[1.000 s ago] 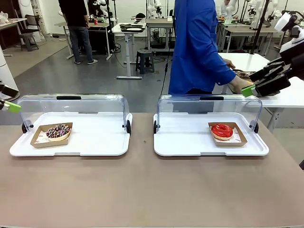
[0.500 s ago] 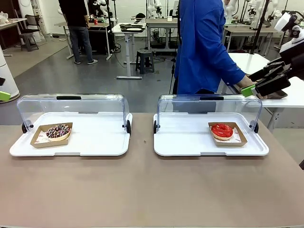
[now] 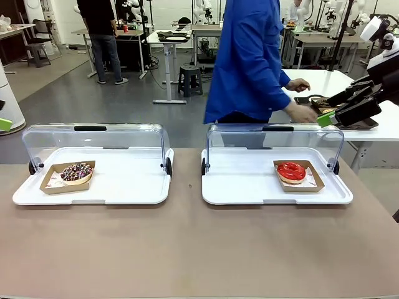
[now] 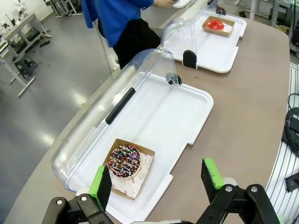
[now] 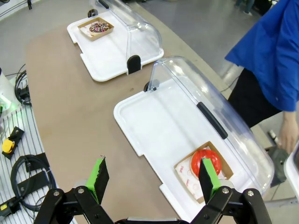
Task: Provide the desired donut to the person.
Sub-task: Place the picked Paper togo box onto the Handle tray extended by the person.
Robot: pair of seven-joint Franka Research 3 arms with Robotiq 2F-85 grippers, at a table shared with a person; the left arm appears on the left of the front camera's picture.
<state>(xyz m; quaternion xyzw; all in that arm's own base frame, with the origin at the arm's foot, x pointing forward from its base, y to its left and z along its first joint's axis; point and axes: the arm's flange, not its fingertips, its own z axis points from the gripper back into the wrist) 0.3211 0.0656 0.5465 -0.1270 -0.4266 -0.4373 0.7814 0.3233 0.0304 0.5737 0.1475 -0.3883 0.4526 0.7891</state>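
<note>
Toward the desk's far left corner, a white tray [image 3: 93,187] with its clear lid rolled back carries a chocolate sprinkled donut [image 3: 76,172] in a cardboard holder; toward the far right corner a matching tray [image 3: 249,187] carries a red glazed donut [image 3: 291,170] in its own holder. Which one is wanted cannot be told: the person [image 3: 249,62] in the blue shirt stands beyond the far edge, turned toward a side table to the right, hands busy there and pointing at neither tray.

The left gripper [image 4: 156,179] hangs above the desk's left end with jaws released and holding nothing; in its wrist view the chocolate donut lies just ahead, a little toward the left finger. The right gripper [image 5: 152,179] hangs off the right edge, jaws likewise released and bare, with the red donut close ahead beside its right finger. So each arm is the nearer one for the donut on its own side. Both holders are roughly square, corners turned slightly, giving flat sides to grip.

Faint reddish print shows on the paper liners but is too small to read.
</note>
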